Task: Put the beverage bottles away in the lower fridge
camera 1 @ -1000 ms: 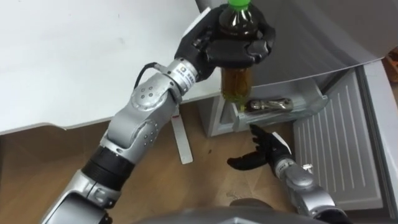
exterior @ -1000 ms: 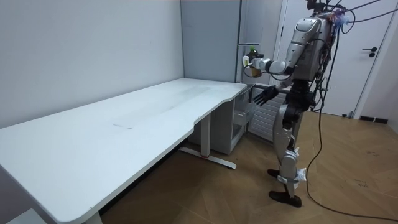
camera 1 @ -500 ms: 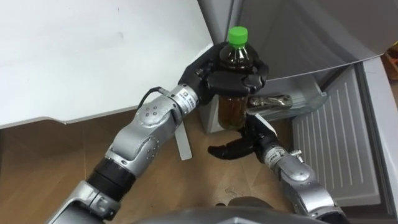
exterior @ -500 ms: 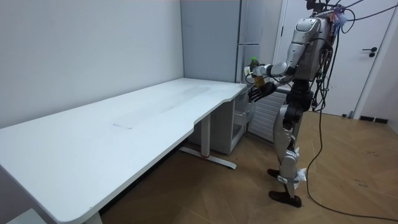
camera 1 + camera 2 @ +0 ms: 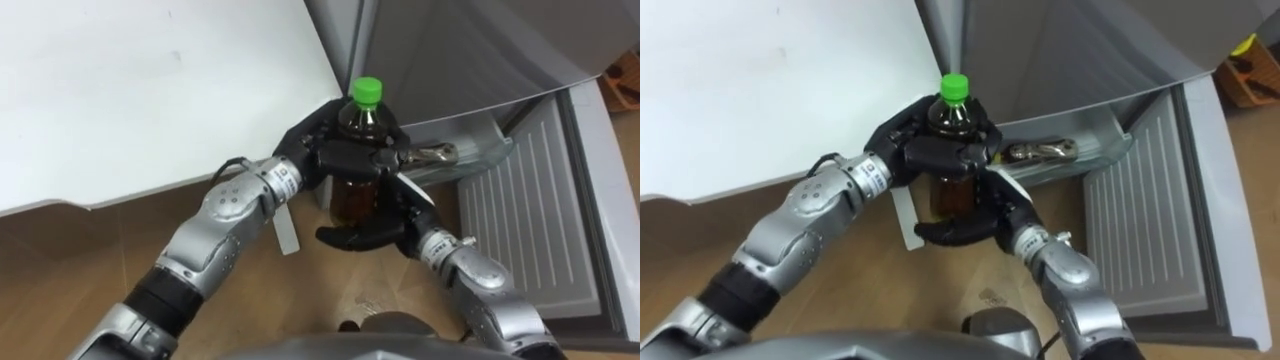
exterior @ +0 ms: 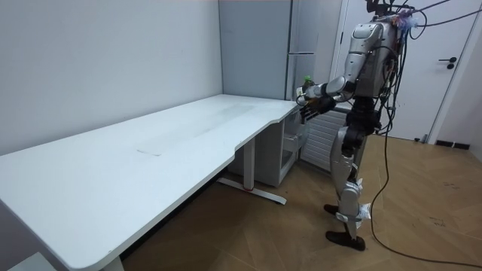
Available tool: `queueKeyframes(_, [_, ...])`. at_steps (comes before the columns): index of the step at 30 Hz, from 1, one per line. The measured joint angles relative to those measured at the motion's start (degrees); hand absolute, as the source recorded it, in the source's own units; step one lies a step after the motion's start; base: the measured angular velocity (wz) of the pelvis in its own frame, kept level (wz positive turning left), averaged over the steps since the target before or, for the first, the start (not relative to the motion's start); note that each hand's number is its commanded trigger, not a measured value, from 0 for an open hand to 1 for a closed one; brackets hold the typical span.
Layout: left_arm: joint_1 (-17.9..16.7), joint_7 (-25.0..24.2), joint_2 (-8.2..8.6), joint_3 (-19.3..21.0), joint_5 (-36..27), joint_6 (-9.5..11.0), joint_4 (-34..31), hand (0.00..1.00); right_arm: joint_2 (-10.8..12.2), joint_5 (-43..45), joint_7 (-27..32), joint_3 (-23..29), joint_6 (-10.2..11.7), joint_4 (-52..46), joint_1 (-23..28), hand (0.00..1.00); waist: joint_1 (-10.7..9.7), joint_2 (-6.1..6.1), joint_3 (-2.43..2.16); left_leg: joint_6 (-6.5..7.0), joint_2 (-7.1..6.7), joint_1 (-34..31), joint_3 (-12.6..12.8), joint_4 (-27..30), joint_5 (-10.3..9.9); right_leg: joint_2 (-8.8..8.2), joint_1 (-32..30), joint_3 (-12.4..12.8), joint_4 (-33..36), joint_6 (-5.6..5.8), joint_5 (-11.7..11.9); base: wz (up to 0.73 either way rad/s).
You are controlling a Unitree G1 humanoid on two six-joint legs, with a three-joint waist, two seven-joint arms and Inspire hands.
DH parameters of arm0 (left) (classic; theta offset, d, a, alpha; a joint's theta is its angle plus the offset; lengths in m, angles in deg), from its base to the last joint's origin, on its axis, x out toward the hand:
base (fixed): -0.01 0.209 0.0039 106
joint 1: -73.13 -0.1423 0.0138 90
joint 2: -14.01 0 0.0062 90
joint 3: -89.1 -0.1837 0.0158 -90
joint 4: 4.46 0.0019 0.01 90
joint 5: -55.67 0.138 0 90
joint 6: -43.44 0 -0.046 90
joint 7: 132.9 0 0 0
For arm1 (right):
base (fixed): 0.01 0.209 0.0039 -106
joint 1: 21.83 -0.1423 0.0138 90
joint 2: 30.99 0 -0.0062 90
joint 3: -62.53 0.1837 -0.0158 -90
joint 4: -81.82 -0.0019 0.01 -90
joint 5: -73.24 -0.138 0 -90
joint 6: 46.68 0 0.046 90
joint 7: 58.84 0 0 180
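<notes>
The bottle [image 5: 353, 198] is clear plastic with a bright green screw cap and a rounded shoulder. It is filled with amber-brown drink that looks darker near the neck. It stands upright in the air, just off the corner of the white worktop [image 5: 150, 90] and in front of the grey fridge [image 5: 450, 50].

The left hand [image 5: 345, 158] holds it with its dark fingers wrapped round the upper body just under the shoulder, so the cap and neck stand clear above them. The right hand [image 5: 372, 234] sits open beside the lower body, reaching in from the right, with its thumb spread on the robot's side. Whether it actually touches the bottle I cannot tell.

The lower fridge door [image 5: 520, 215] hangs open to the robot's right, showing its ribbed inner face. A door shelf [image 5: 480, 160] behind the bottle carries a dark object [image 5: 432, 153].

In the room view the robot stands upright on the wooden floor [image 6: 422, 188] at the worktop's end, both arms reaching towards the fridge.
</notes>
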Motion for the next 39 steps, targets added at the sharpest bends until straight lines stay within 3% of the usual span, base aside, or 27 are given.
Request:
queueKeyframes(5, [-1.03, -1.52, -0.42, 0.01, 3.11, 0.63, 1.84, 1.00, -0.47, -2.85, -3.88, -1.35, 0.00, 0.01, 0.31, 0.00, 0.30, -0.35, -0.12, 0.00, -0.01, -0.12, 0.61, 0.04, 0.00, 0.06, -0.40, -0.14, 0.31, -0.02, 0.02, -0.03])
queueKeyframes(11, [-1.98, -2.91, -1.33, -0.03, 7.99, 0.70, 2.28, 1.00, -4.08, -5.69, -8.22, -2.96, -0.20, 0.00, 1.66, 0.00, 1.43, -1.10, -0.46, 0.00, 0.04, -0.92, 0.91, 0.43, 0.00, -0.13, -1.47, -0.14, 1.03, -0.02, 0.02, -0.03])
queueKeyframes(15, [-2.15, -4.68, -3.12, -0.04, 7.96, 0.77, 2.28, 1.00, -5.50, -5.73, -11.39, -3.02, -0.34, -1.20, 3.08, 0.00, 2.28, -1.88, -0.62, 0.00, 0.13, -1.25, 0.75, 1.33, -0.02, -0.19, -1.44, -0.21, 1.40, -0.06, 0.04, 0.00])
queueKeyframes(18, [-2.15, -4.75, -3.11, -0.19, 7.95, 0.83, 2.43, 1.00, -6.78, -6.86, -12.57, -3.39, -0.49, -1.34, 3.17, 0.00, 2.91, -2.02, -0.56, 0.31, 0.12, -1.13, 0.13, 1.26, -0.25, -0.21, -1.49, -0.53, 1.86, -0.06, 0.04, 0.04])
queueKeyframes(19, [-2.14, -4.75, -3.10, -0.30, 7.91, 0.92, 2.64, 1.00, -6.89, -6.89, -12.71, -3.40, -0.68, -1.34, 3.17, 0.20, 3.05, -2.08, -0.55, 0.38, 0.14, -1.10, 0.09, 1.20, -0.32, -0.18, -1.46, -0.59, 1.86, -0.07, 0.04, 0.08])
queueKeyframes(21, [-2.22, -4.83, -3.06, -0.88, 7.79, 1.49, 4.07, 1.00, -7.03, -6.88, -12.96, -3.56, -2.09, -1.22, 3.20, 0.96, 3.36, -2.51, -0.47, 0.49, 0.18, -1.07, 0.02, 1.21, -0.44, -0.17, -1.23, -0.73, 2.00, -0.13, 0.09, 0.04])
queueKeyframes(22, [-2.33, -4.87, -3.07, -0.88, 7.82, 1.49, 4.15, 1.00, -7.01, -6.88, -13.03, -3.58, -2.39, -1.22, 3.20, 1.00, 3.48, -2.59, -0.47, 0.49, 0.18, -1.09, 0.01, 1.23, -0.44, -0.17, -1.24, -0.72, 2.05, -0.14, 0.13, 0.00])
queueKeyframes(30, [-2.66, -8.65, -3.00, -2.40, 7.51, 1.97, 4.53, 1.00, -7.04, -6.85, -9.11, -2.84, -2.93, 2.34, 2.24, 1.00, 4.84, -2.62, -0.44, 0.53, 0.20, -1.15, 0.01, 1.24, -0.49, -0.16, -1.25, -0.82, 2.05, -0.16, 0.32, 0.00])
queueKeyframes(39, [-2.67, -9.51, -2.52, -3.09, 6.35, 1.93, 4.88, 1.00, -7.15, -6.77, -8.08, -3.32, -2.95, 2.64, 2.16, 1.00, 4.54, -2.50, -0.33, 0.57, 0.24, -1.16, 0.05, 1.03, -0.68, -0.11, -1.27, -0.87, 1.89, -0.15, 0.31, 0.00])
